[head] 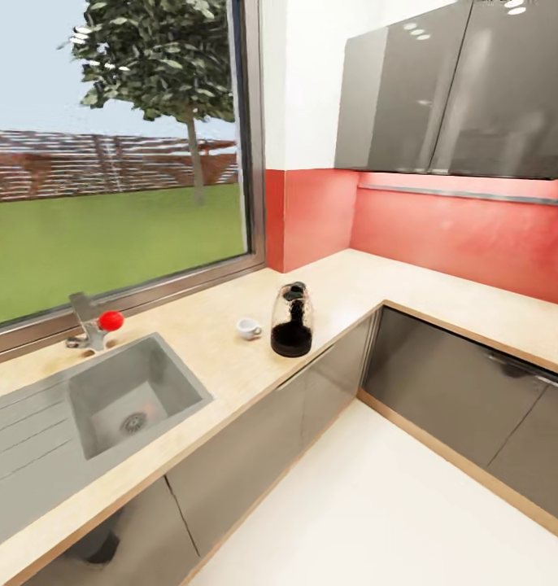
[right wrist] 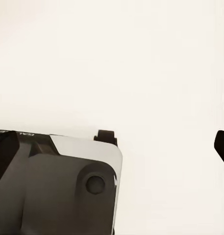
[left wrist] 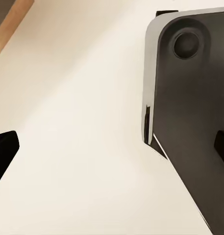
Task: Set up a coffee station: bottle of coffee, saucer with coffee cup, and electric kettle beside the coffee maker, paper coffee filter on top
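kettle: electric kettle (head: 292,320) on the kitchen countertop (head: 230,358), centre
cup: coffee cup (head: 248,328) at its 9 o'clock, no saucer under it
left gripper (left wrist: 112,147): fingers apart, empty
right gripper (right wrist: 112,147): fingers apart, empty
progress: early; most items not placed yet

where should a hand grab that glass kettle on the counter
Grip the electric kettle by its clear body, coming from the open floor side: it stands upright near the countertop edge. Its loop handle isn't clearly visible here. The coffee cup sits beside it, apart.
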`<state>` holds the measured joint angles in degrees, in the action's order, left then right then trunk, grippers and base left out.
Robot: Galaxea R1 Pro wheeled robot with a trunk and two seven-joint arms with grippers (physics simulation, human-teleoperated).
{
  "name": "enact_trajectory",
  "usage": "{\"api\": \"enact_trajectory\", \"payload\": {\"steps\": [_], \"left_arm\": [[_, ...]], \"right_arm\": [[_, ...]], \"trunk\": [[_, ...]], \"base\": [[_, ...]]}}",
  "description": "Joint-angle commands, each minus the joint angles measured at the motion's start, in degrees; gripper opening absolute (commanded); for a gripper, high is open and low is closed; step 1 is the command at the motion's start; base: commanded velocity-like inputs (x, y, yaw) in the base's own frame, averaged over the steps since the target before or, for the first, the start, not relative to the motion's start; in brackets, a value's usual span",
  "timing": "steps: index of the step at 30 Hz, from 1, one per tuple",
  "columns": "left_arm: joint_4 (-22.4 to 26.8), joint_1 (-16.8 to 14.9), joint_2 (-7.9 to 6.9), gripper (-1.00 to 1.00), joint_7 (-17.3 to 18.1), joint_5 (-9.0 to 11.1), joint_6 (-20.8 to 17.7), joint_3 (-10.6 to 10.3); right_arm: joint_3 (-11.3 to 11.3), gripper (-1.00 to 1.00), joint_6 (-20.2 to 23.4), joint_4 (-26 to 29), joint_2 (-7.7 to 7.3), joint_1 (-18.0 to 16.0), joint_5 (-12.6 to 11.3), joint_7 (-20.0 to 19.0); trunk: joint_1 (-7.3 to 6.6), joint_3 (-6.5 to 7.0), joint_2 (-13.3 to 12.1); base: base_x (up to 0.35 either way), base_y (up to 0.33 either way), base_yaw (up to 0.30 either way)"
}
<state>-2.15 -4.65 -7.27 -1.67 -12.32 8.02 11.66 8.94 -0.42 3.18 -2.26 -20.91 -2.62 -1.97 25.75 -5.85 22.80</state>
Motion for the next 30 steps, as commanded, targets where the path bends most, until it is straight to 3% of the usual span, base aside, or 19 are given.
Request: {"api": "enact_trajectory", "payload": {"steps": [1, 30], "left_arm": [[-0.23, -0.09, -0.03, 1.00, -0.17, -0.60, 0.42, 0.47], [-0.12, -0.10, -0.11, 1.00, -0.17, -0.42, 0.51, 0.64]], "right_arm": [[0.38, 1.00, -0.04, -0.01, -0.02, -0.04, -0.28, -0.17], [0.38, 1.00, -0.04, -0.02, -0.02, -0.05, -0.28, -0.15]], "trunk": [[0.04, -0.12, 0.12], [0.04, -0.12, 0.12]], "base": [[0.024, -0.272, -0.266], [0.001, -0.274, -0.266]]}}
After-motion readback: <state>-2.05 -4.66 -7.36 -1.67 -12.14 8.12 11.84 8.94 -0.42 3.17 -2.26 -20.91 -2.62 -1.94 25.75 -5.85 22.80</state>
